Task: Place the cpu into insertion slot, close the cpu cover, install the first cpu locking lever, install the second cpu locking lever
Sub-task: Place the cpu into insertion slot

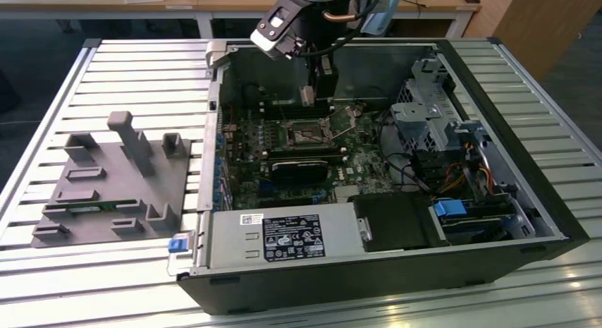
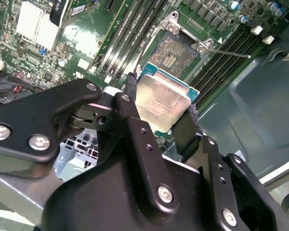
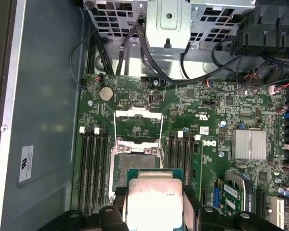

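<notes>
Currently, in the exterior view, a grey fixture point(image 1: 113, 180) sits at the left and the open case point(image 1: 395, 278) to its right. I have the gripper point(image 2: 161, 98) clenched on the cpu point(image 2: 163, 103), a finger point(image 2: 131, 91) on each opposite edge. It hangs above the board, apart from the bare slot point(image 2: 176, 50), whose cover point(image 3: 137, 120) stands swung open beside it.

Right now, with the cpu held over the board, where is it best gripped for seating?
Probably by two opposite edges of its green board, with the jaws coming from the metal-top side, as they pinch the cpu now. It is thin and flat, so only the edges give purchase, and the underside stays free to meet the slot.
</notes>
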Robot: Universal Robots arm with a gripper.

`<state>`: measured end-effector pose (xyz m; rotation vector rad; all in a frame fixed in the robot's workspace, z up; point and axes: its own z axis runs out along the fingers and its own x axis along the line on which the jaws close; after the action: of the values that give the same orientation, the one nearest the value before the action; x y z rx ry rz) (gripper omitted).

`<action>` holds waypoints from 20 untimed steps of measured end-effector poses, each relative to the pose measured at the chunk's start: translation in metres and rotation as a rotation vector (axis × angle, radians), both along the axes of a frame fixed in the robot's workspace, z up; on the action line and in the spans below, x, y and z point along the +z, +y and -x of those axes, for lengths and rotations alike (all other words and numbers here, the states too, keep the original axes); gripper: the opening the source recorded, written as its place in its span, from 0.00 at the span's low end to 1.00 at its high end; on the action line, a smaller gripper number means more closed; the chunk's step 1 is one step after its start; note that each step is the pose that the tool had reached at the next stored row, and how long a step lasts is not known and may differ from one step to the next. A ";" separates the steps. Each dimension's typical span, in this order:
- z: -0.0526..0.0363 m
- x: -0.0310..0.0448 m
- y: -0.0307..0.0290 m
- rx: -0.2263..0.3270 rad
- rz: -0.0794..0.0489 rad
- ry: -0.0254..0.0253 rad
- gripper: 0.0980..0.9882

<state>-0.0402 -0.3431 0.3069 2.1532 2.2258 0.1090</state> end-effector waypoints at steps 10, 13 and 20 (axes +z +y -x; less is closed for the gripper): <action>0.0000 -0.0021 0.0000 0.000 0.000 0.0001 0.50; 0.0000 -0.0024 0.0000 0.000 0.000 0.0000 0.50; 0.0001 -0.0044 0.0013 0.000 0.000 -0.0001 0.50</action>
<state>-0.0402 -0.3418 0.3025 2.1533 2.2257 0.1092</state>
